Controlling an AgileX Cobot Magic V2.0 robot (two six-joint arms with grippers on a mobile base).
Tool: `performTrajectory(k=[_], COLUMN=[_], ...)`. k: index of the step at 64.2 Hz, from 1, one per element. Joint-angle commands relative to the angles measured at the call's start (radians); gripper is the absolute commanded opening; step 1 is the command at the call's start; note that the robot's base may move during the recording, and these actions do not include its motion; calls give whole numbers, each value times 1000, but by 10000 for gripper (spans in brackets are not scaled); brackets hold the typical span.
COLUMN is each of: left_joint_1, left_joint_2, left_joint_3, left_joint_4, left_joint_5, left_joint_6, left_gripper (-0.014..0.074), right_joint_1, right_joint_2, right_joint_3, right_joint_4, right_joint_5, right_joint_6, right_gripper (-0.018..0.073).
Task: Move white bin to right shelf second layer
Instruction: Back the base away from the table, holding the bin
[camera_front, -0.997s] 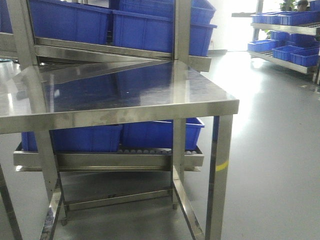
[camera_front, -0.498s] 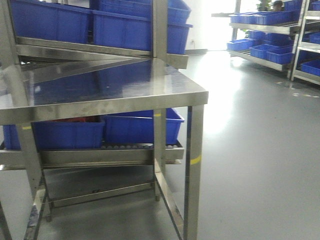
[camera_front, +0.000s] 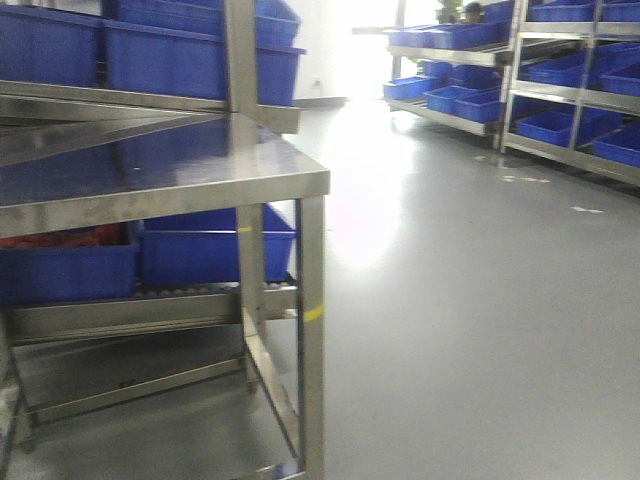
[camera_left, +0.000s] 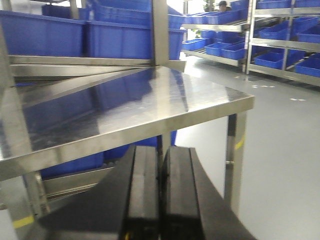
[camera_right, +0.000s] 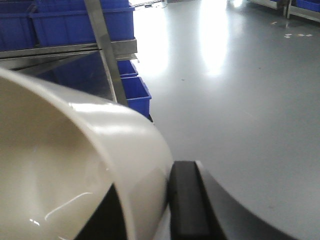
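Steel table (camera_front: 180, 185): shiny flat top, mirrors blue from behind.
Yellow mark (camera_front: 313, 313) on the table's front corner leg.
Under the tabletop: blue crates (camera_front: 210, 255) side by side; the crate furthest from that corner leg holds red contents (camera_front: 60, 238), kind unclear.
Behind and above the tabletop: upper blue crates (camera_front: 160, 60) in a row.
Grey floor (camera_front: 470, 300) beside the table, glossy, strong glare patch.
Well apart from the table, across the floor: steel racks (camera_front: 508, 80) loaded with more blue crates (camera_front: 545, 128).
Small white floor marks (camera_front: 585, 210) near those racks.
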Motion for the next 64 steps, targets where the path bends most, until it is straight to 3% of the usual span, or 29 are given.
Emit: performTrajectory(k=[1,64], left_joint_1=[-4,-4], left_joint_2=[-14,-14], left_joint_3=[37,37], left_joint_4=[-5,-5], left_joint_5=[-84,-84], left_joint_6=[-4,-4], left_gripper=[85,85], right_joint_1=[-5,-5], right_joint_2=[11,11], right_joint_3=[-31,-31], right_joint_4=[-10,-10], right_joint_5=[-104,-104], right_joint_6=[-2,-2], right_gripper=[57,57])
